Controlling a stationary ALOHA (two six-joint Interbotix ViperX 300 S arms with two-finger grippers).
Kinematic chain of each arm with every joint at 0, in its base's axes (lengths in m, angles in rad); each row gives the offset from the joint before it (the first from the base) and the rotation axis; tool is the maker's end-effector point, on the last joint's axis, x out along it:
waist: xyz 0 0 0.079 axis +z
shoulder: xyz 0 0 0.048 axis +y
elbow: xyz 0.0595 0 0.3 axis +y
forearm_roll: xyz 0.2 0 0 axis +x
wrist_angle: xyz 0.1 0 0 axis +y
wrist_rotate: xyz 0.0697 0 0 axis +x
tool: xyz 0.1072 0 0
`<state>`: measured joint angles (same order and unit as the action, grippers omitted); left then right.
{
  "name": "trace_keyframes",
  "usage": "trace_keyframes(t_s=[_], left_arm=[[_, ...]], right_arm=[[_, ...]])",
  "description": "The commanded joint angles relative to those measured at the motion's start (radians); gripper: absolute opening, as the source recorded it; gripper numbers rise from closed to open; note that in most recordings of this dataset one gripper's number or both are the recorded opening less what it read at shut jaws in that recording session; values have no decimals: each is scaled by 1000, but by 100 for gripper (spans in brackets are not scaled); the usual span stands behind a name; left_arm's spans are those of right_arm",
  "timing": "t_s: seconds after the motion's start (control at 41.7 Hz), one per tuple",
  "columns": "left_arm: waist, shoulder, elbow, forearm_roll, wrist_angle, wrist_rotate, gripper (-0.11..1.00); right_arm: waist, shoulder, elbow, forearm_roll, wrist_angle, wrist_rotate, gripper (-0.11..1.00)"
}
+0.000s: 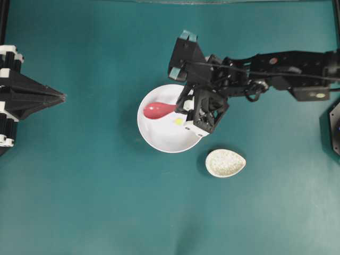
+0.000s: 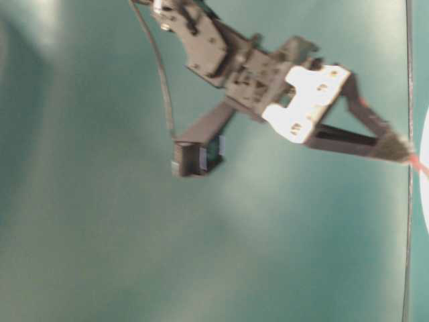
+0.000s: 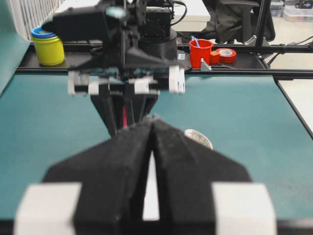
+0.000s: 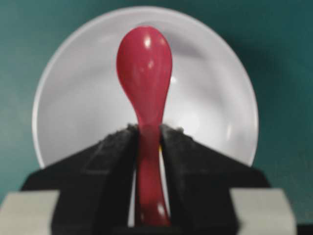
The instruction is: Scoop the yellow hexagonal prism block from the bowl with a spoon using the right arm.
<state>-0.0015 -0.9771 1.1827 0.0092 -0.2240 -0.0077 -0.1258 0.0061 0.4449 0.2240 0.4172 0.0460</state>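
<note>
The white bowl (image 1: 163,137) stands mid-table. My right gripper (image 1: 184,106) hangs over the bowl's right side, shut on the handle of the pinkish-red spoon (image 1: 155,110). The spoon's head lies over the bowl's left half. The yellow block (image 1: 178,121) rests on the bowl floor just beside the gripper, below the handle. In the right wrist view the spoon (image 4: 145,63) points away over the bowl (image 4: 73,98), clamped at the gripper (image 4: 147,131); only a yellow sliver of the block (image 4: 159,147) shows by the right finger. My left gripper (image 1: 61,97) is shut and empty at the far left.
A small speckled beige dish (image 1: 225,162) lies on the mat right of and below the bowl. Beyond the table's far edge, in the left wrist view, stand a red cup (image 3: 200,51) and a yellow container (image 3: 48,46). The right arm (image 1: 287,66) stretches in from the right edge.
</note>
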Motion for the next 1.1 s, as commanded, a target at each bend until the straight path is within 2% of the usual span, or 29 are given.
trace_keyframes(t_s=[0.0, 0.312, 0.72, 0.84, 1.08], left_arm=[[-2, 5, -23, 2, -6, 0, 0], [0, 5, -23, 2, -5, 0, 0], [-2, 6, -23, 2, -5, 0, 0], [-2, 9, -23, 3, -5, 0, 0], [-2, 9, -23, 2, -5, 0, 0]], right_arm=[[2, -64, -21, 3, -3, 0, 23], [0, -132, -8, 3, 49, 3, 23], [0, -183, 26, 3, 133, 44, 23], [-3, -209, 28, 3, 202, 66, 23], [-11, -215, -12, 0, 426, 129, 23]])
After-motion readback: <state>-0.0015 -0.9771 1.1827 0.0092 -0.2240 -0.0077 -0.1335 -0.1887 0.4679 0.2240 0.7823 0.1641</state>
